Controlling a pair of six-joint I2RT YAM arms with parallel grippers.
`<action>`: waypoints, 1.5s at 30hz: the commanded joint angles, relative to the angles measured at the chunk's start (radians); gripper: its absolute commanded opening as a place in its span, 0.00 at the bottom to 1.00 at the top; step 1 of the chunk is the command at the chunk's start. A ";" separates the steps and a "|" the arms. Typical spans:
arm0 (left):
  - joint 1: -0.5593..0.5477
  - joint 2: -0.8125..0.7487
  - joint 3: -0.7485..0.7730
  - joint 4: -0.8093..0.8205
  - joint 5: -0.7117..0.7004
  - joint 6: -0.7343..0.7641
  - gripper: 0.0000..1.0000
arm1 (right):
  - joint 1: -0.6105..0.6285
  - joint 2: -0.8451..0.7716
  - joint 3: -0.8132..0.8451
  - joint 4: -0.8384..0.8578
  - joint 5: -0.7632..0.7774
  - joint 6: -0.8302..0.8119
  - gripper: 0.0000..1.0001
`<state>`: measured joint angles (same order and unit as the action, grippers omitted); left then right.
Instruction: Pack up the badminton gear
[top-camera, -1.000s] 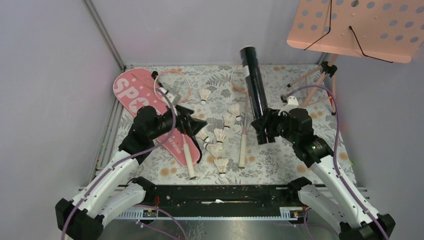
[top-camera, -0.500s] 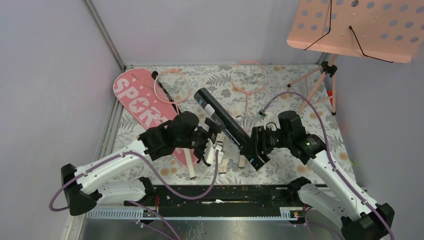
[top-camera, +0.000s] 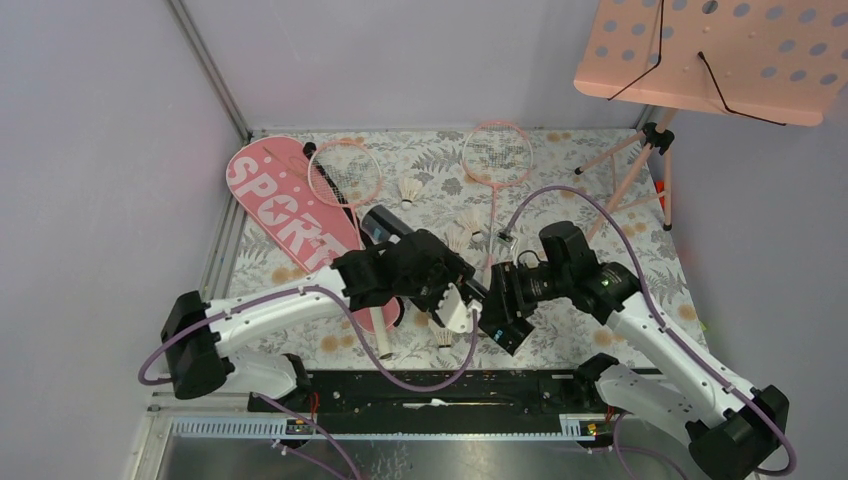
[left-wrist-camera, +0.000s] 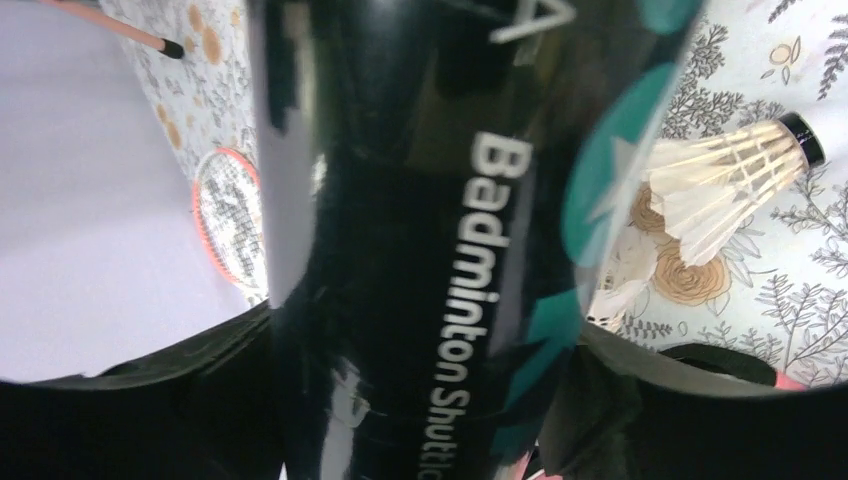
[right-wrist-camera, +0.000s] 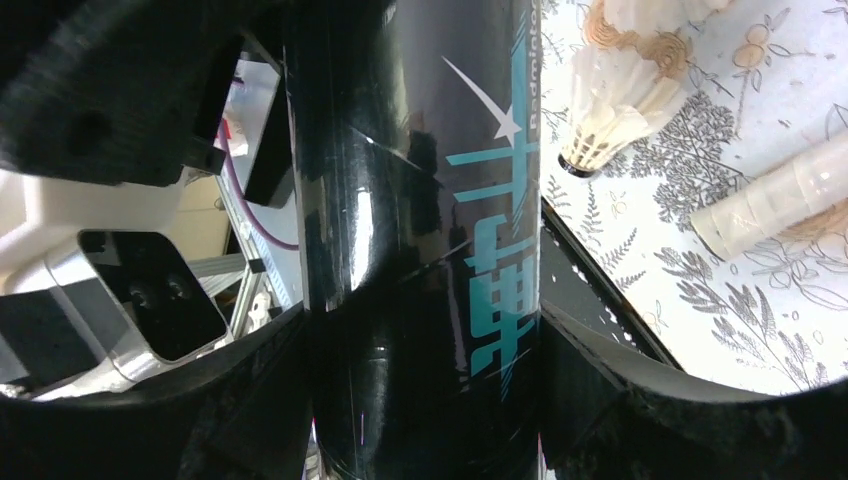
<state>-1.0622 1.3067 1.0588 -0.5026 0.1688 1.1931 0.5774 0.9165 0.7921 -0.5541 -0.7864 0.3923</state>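
The long black tube (top-camera: 382, 224) lies tilted over the mat, its top toward the pink SPORT cover (top-camera: 272, 198). My left gripper (top-camera: 452, 288) is shut round its middle and my right gripper (top-camera: 500, 310) is shut on its lower end. The tube fills the left wrist view (left-wrist-camera: 420, 230) and the right wrist view (right-wrist-camera: 420, 250). Two pink rackets lie on the mat, one (top-camera: 345, 172) partly on the cover, one (top-camera: 497, 153) at the back. Shuttlecocks (top-camera: 410, 190) (top-camera: 470, 220) (top-camera: 443, 335) lie scattered; one shows in the left wrist view (left-wrist-camera: 735, 175) and one in the right wrist view (right-wrist-camera: 620, 90).
The pink perforated music stand (top-camera: 715, 55) overhangs the back right corner, its tripod legs (top-camera: 640, 165) on the mat. Grey walls close the left, back and right. A white racket handle (right-wrist-camera: 780, 200) lies just right of the tube.
The tube has tipped from near upright to a low tilt and shifted left and nearer. My left arm has swung right off the cover and closed on the tube. The back racket is uncovered.
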 joint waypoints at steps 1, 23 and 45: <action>-0.008 0.046 0.082 0.034 -0.072 -0.041 0.63 | 0.009 -0.061 0.071 -0.008 -0.028 -0.023 0.48; -0.111 -0.155 -0.322 0.526 -0.630 -0.695 0.32 | 0.009 -0.650 -0.033 0.166 0.582 0.087 0.98; -0.142 -0.179 -0.318 0.439 -0.586 -0.716 0.30 | 0.008 -0.382 0.019 0.217 0.294 0.063 0.52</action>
<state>-1.1942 1.1599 0.7158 -0.1276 -0.4217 0.4767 0.5800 0.5125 0.7734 -0.3813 -0.4389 0.4793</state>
